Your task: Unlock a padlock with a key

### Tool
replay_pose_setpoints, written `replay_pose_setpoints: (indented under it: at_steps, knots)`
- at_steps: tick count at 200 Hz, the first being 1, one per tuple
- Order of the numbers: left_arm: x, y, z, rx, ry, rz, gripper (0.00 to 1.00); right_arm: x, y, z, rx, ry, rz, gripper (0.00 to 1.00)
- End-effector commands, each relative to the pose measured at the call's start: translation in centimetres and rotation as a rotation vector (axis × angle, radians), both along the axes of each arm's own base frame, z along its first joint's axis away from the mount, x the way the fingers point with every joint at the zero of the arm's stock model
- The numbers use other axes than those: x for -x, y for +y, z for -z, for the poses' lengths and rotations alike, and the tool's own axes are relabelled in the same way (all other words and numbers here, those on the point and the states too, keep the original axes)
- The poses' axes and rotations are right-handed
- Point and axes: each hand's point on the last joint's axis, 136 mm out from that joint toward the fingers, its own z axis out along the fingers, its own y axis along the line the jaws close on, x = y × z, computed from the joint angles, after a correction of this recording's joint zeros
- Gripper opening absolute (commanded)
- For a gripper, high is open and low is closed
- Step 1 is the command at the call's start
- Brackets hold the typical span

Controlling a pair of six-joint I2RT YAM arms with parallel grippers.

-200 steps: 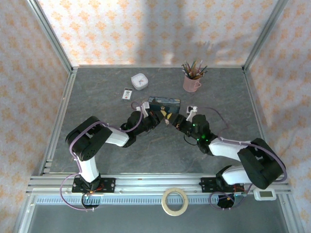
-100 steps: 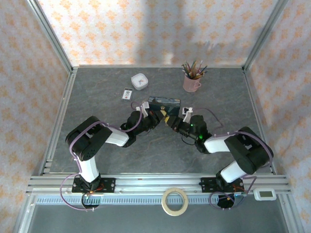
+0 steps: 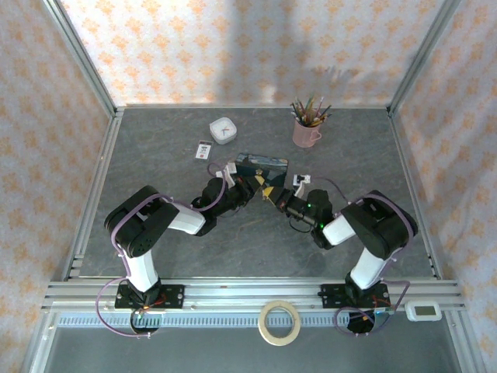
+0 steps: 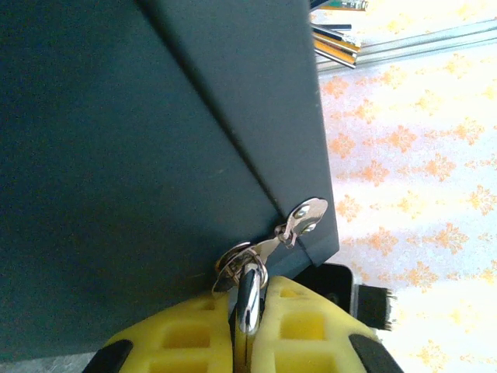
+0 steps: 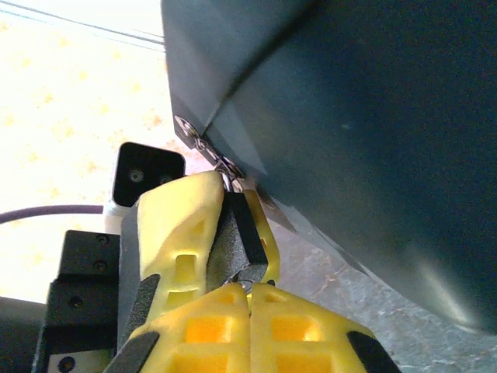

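The dark grey padlock [image 5: 234, 233] hangs from the silvery hasp [image 4: 305, 217] at a corner of the blue box [image 3: 262, 164]. My left gripper [image 4: 247, 284] is shut on the padlock, whose shiny shackle [image 4: 249, 305] shows between the yellow pads. From the opposite side, my right gripper [image 5: 248, 291] has come tip to tip with it. It is shut on the key [image 5: 248, 284]; only a thin silvery sliver shows, touching the padlock's lower end. In the top view, both grippers meet just in front of the box, left [image 3: 253, 186] and right [image 3: 273, 195].
A pink mug of pencils [image 3: 307, 131] stands at the back right. A white clock [image 3: 223, 130] and a small card [image 3: 203, 150] lie at the back left. A tape roll [image 3: 279, 322] rests on the front rail.
My right gripper has closed and slid left, up to the padlock. Its arm has folded in closer. The left arm, the padlock and the box have stayed put.
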Motion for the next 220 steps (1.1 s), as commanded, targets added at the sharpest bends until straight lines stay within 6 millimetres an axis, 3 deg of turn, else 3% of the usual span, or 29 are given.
replay_pose_setpoints:
  at_steps: [1, 25, 62, 114, 150, 188, 220]
  knots:
    - [1.2, -1.2, -3.9, 0.095, -0.116, 0.07, 0.0, 0.4, 0.6, -2.5, -0.139, -0.019, -0.045, 0.0]
    - [2.8, -1.3, -4.9, 0.135, -0.235, 0.13, 0.0, 0.2, 0.2, -4.3, -0.321, 0.059, -0.065, 0.0]
    - [4.4, -0.1, -4.5, 0.219, -0.334, 0.129, 0.0, -0.1, 0.4, -7.7, -0.577, 0.233, -0.131, 0.0]
    - [4.3, -1.0, -6.0, 0.19, -0.487, 0.134, 0.0, -1.6, -0.4, -11.9, -0.845, 0.407, -0.121, 0.0]
    - [3.8, -1.2, -6.3, 0.17, -0.528, 0.124, 0.0, -2.4, 0.0, -14.0, -0.928, 0.421, -0.143, 0.0]
    - [3.4, -1.2, -6.0, 0.181, -0.506, 0.105, 0.0, -2.3, -0.1, -12.2, -0.883, 0.424, -0.106, 0.0]
    - [2.7, -0.2, -4.8, 0.188, -0.438, 0.049, 0.0, -2.0, -0.7, -8.6, -0.754, 0.368, -0.026, 0.02]
